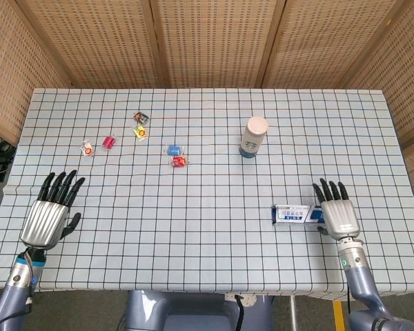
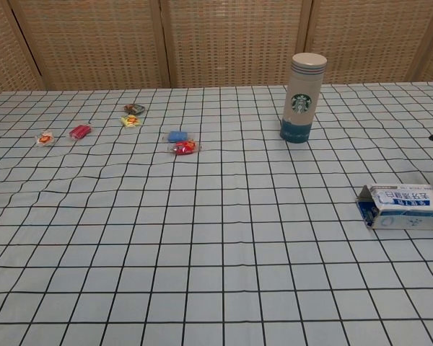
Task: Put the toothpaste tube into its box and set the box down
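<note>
My left robot hand (image 1: 47,216) hovers over the near left of the checked surface (image 1: 207,262), fingers spread, holding nothing. Small wrapped sweets (image 1: 139,125) lie farther back, a tumbler (image 1: 253,136) stands right of centre. The toothpaste box (image 1: 294,214) lies flat near right, just beside my right robot hand (image 1: 338,215), whose fingers are spread and hold nothing.

Silver-backed left hand (image 1: 47,219), black fingers (grey-blue forearm).

The box (image 2: 408,207) lies flat at 3 o'clock on the table (image 2: 202,238), open flap leftward. A tumbler (image 2: 302,97) stands at 1 o'clock; candies (image 2: 182,142) at 11.
</note>
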